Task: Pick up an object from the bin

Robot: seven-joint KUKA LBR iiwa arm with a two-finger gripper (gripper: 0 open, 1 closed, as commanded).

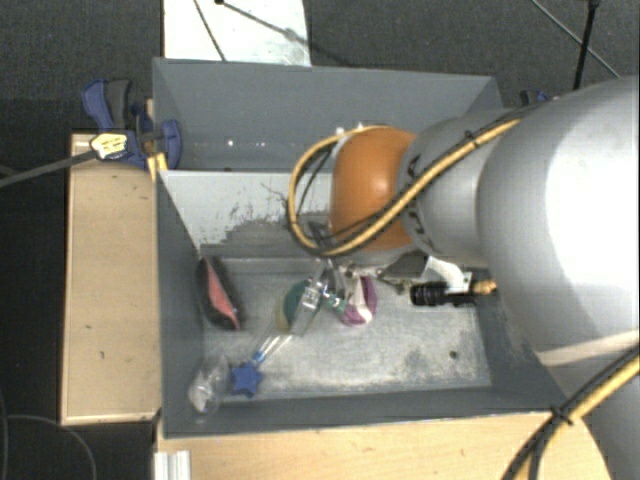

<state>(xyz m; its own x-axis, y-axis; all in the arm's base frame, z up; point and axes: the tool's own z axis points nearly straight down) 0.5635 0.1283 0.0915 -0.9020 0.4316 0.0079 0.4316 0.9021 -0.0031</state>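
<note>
Hanging tool (333,293), between green disc (294,305) and purple-white piece (358,306).

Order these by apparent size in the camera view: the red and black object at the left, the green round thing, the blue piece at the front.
1. red and black object: largest.
2. green round thing: partly hidden by the gripper, so unsure.
3. blue piece: smallest, though close to the green one.

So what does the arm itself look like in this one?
A thick, rounded silver-grey arm with a glossy orange dome cover at its wrist. Yellow and black cables loop around the cover and run back along the arm.
</note>
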